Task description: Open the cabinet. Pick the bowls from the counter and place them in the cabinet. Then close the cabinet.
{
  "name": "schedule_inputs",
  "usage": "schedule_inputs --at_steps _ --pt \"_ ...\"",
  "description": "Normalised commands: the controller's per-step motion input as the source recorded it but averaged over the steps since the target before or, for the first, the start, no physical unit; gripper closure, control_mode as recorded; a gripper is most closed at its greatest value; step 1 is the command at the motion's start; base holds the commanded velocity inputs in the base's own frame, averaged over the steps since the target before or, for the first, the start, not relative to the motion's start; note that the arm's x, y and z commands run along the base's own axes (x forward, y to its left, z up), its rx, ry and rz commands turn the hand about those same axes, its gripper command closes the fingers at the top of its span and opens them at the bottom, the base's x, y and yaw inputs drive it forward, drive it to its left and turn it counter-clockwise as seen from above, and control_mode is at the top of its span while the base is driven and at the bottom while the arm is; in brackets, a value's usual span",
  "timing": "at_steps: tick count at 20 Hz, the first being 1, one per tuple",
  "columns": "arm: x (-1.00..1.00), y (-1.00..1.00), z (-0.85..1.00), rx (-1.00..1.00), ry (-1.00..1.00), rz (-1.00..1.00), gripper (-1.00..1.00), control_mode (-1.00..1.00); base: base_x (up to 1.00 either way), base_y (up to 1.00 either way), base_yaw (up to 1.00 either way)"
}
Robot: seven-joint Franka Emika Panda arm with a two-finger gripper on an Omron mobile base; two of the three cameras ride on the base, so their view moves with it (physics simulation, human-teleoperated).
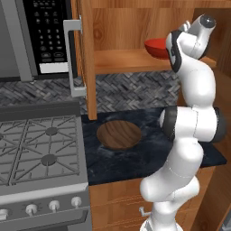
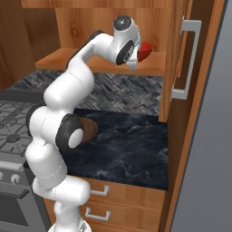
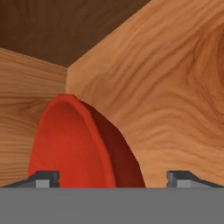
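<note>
End effector (image 3: pixel 113 178) astride red bowl (image 3: pixel 83 144) over cabinet shelf (image 1: pixel 122 61); wooden walls around.

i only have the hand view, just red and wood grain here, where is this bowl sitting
Observer: The red bowl is on the shelf inside the open cabinet, above the counter.
Operator: is the pincer gripping it
Observer: The pincer stands wide, fingertips on either side of the bowl's rim, so it looks open. From the base views the hand hides the contact.
Operator: what about the other bowl
Observer: The wooden bowl lies on the counter near the stove, below the cabinet's left door.
Operator: both doors open?
Observer: Yes, the right door is swung out too, handle facing the room.
</note>
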Motion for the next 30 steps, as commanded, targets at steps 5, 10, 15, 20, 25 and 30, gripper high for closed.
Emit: schedule_inputs --at_steps 5,10,15,20,25,30 --pt "-0.36 0.0 0.05 0.0 -0.08 0.0 -1.0 -1.0 0.0 0.0 0.0" --pt "-0.84 0.0 0.13 0.01 -0.02 0.0 -1.0 -1.0 0.0 0.0 0.0" --pt "-0.94 0.04 0.11 0.02 0.0 0.0 -1.0 -1.0 0.0 0.0 0.0" --pt "-0.79 0.22 0.07 0.0 0.02 0.0 -1.0 -1.0 0.0 0.0 0.0" --pt "-0.76 0.21 0.01 0.0 0.01 0.0 -1.0 -1.0 0.0 0.0 0.0" --pt "-0.73 0.18 0.0 0.0 0.0 0.0 -1.0 -1.0 0.0 0.0 0.0"
